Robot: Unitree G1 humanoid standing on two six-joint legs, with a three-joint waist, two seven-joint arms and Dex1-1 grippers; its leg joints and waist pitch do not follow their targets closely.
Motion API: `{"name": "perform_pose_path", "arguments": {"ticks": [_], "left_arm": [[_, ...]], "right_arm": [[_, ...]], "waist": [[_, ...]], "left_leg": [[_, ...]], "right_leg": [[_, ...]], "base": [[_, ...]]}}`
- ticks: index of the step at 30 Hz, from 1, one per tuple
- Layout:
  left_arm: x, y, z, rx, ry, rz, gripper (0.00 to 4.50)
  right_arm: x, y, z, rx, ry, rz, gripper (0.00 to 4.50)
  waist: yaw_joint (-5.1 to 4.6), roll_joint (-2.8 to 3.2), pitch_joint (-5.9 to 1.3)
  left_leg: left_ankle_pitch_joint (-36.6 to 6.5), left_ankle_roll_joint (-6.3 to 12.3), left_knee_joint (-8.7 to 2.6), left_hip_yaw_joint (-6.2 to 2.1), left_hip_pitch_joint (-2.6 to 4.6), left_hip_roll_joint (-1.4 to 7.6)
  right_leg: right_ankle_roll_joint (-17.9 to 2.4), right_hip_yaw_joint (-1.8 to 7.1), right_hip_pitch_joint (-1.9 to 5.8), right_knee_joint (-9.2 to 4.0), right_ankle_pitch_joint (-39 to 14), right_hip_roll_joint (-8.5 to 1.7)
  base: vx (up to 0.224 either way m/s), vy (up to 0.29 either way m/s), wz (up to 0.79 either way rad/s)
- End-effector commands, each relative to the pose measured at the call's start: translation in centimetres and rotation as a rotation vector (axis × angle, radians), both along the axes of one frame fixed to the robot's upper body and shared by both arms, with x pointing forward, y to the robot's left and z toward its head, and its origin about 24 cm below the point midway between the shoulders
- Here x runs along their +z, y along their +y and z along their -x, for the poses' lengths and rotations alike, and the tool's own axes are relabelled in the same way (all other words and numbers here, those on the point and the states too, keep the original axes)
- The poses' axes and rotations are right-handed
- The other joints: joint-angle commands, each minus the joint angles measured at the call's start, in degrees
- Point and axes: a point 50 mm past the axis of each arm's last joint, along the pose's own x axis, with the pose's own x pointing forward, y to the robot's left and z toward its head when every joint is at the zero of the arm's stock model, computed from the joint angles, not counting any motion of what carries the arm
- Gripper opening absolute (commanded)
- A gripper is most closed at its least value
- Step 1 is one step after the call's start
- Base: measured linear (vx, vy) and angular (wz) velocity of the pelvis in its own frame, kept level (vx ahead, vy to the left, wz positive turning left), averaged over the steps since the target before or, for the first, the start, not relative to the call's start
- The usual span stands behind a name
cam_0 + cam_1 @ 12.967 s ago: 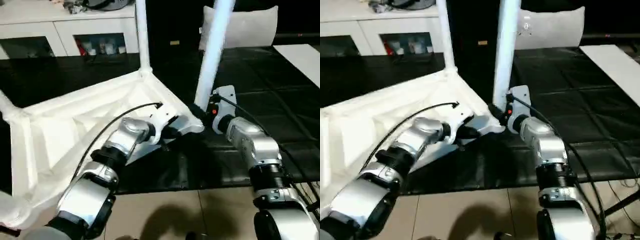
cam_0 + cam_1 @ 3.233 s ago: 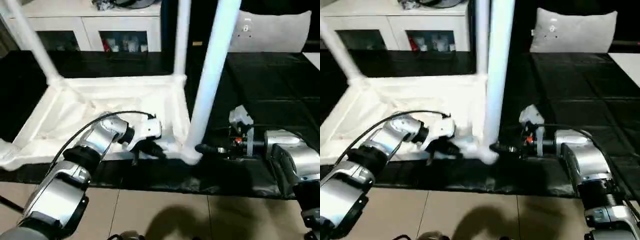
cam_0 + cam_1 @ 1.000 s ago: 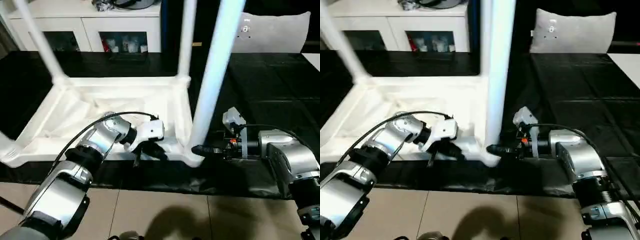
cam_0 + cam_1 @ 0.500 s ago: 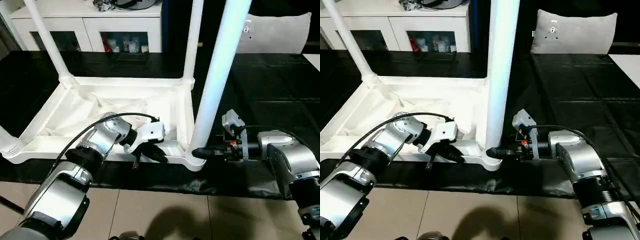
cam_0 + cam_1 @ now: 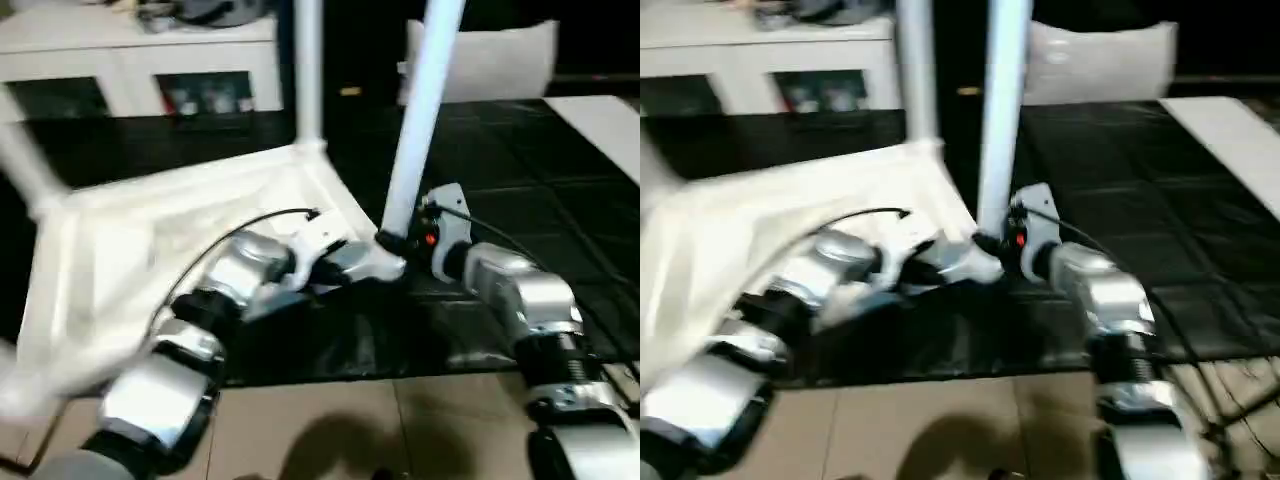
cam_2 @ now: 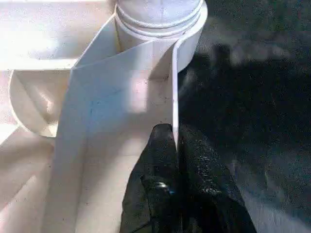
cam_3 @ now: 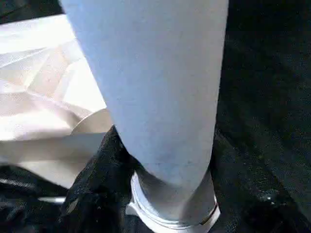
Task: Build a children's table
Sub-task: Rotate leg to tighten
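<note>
Leg seating in the near corner socket

The table top (image 5: 180, 215) rim is pinched by the left gripper (image 6: 175, 141); the leg (image 5: 415, 120) base is clamped by the right gripper (image 7: 160, 160). The leg should be kept upright while pressed home.

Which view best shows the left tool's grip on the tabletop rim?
The left wrist view: the left tool is shut on the thin rim near the corner socket. The eye views show that tool blurred at the same corner; the right wrist view shows the leg instead.
</note>
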Motion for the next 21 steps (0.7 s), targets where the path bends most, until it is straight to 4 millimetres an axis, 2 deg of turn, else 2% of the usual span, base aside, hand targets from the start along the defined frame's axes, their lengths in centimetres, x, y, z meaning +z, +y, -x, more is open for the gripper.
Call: {"name": "perform_pose_path", "arguments": {"ticks": [1,2,3,5,6,8,11,13,15,18,21], "left_arm": [[1.1,-0.7,-0.4,-0.001,-0.041,0.03,0.0],[1.2,-0.7,-0.4,-0.009,-0.048,0.027,0.0],[1.2,-0.5,-0.4,-0.026,-0.057,0.019,0.0],[1.1,-0.2,-0.4,-0.037,-0.063,0.009,0.0],[1.1,-0.1,-0.4,-0.041,-0.062,0.006,0.0],[1.0,0.3,-0.3,-0.069,-0.065,-0.005,0.0],[1.0,0.8,-0.1,-0.121,-0.068,-0.016,0.0],[1.0,1.0,0.0,-0.137,-0.062,-0.026,0.0],[0.9,1.6,0.1,-0.185,-0.06,-0.043,0.0],[1.0,2.7,0.6,-0.295,-0.053,-0.073,0.0],[1.0,3.7,0.9,-0.387,-0.06,-0.116,0.0]], "right_arm": [[-0.6,1.9,0.2,0.069,0.019,-0.029,2.55],[-0.5,1.8,0.2,0.072,0.01,-0.048,2.68],[-0.3,1.7,0.4,0.086,0.004,-0.082,2.68],[0.0,1.5,0.6,0.108,-0.006,-0.11,2.89],[0.0,1.4,0.7,0.115,-0.01,-0.108,3.04],[0.0,0.7,0.9,0.141,-0.016,-0.093,3.14],[0.1,-0.5,1.2,0.185,-0.031,-0.066,3.37],[0.2,-1.0,1.3,0.208,-0.035,-0.06,3.57],[0.6,-2.1,1.4,0.247,-0.041,-0.048,3.66],[1.5,-3.5,2.0,0.353,-0.063,-0.006,3.99],[2.1,-4.2,2.6,0.444,-0.061,-0.015,3.99]], "waist": [[0.18,-1.04,-4.27],[0.26,-1.09,-4.29],[0.39,-0.79,-4.33],[0.71,-0.92,-4.57],[0.71,-0.92,-4.57],[1.22,-0.67,-4.75],[1.62,-0.77,-4.82],[1.86,-0.64,-4.72],[2.24,-0.77,-4.66],[2.94,-0.77,-4.77],[3.88,-0.92,-4.99]], "left_leg": [[-12.4,4.11,-3.34,-0.62,0.46,0.51],[-11.52,4.49,-3.46,-0.64,0.28,0.55],[-11.13,4.65,-3.5,-0.69,0.26,0.54],[-9.5,5.16,-3.72,-0.84,0.14,1.01],[-9.5,5.16,-3.72,-0.84,0.14,1.01],[-7.67,5.67,-3.84,-0.93,0.0,1.29],[-7.05,6.13,-3.9,-0.85,-0.05,1.53],[-7.34,6.08,-3.93,-0.76,0.1,1.63],[-8.01,6.06,-3.93,-0.62,0.26,1.51],[-7.56,6.12,-3.95,-0.65,0.24,1.82],[-6.37,6.57,-3.86,-0.5,0.06,1.85]], "right_leg": [[3.94,2.11,3.08,-5.45,-30.51,-4.06],[3.55,2.27,3.21,-5.24,-29.67,-3.95],[3.25,2.32,3.3,-5.1,-29.09,-3.96],[1.92,2.85,3.44,-4.46,-25.95,-4.05],[1.92,2.85,3.44,-4.46,-25.95,-4.05],[0.14,3.21,3.7,-3.7,-22.85,-4.21],[-1.14,3.56,3.67,-3.24,-21.14,-4.29],[-1.65,3.63,3.54,-3.23,-21.31,-4.26],[-1.51,3.64,3.5,-3.36,-22.27,-4.18],[-1.68,3.94,3.49,-2.99,-21.42,-4.26],[-2.03,4.25,3.51,-2.38,-19.85,-4.26]], "base": [[0.0,0.0,0.0],[0.0,0.0,0.0],[0.0,0.0,0.0],[0.0,0.0,0.0],[0.0,0.0,0.0],[0.0,0.0,0.0],[0.0,0.0,0.0],[0.0,0.0,0.0],[0.0,0.0,0.0],[0.0,0.0,0.0],[0.0,0.0,0.0]]}}
